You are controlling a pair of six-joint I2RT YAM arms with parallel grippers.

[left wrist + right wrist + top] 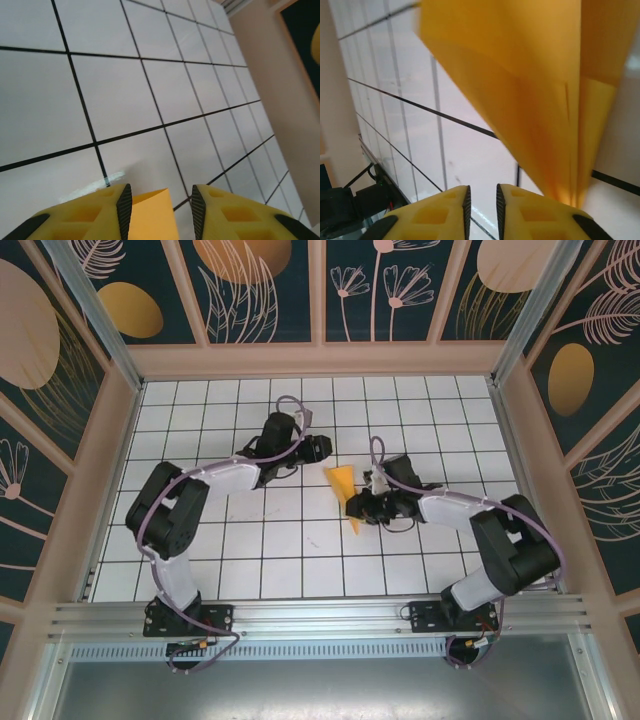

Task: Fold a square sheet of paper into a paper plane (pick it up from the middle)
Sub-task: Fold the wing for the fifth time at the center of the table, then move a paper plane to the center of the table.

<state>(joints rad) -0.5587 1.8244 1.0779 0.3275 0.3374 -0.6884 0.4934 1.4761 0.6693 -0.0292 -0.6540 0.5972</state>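
Plane (342,483) at mid-frame: my left gripper (160,195) part open above and beyond its wide end, my right gripper (482,192) slightly parted beside it, gripping nothing.

Orange-yellow paper plane (343,487), white table (225,552) with black grid lines.

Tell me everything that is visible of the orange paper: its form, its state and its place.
The paper is thin, plain orange-yellow, without markings. It is folded into a narrow wedge of overlapping layers with a long crease, the wide end far and the point near. It is at the middle of the tiled table, between the left gripper and the right gripper, both with jaws apart. Whether either gripper touches it cannot be told.
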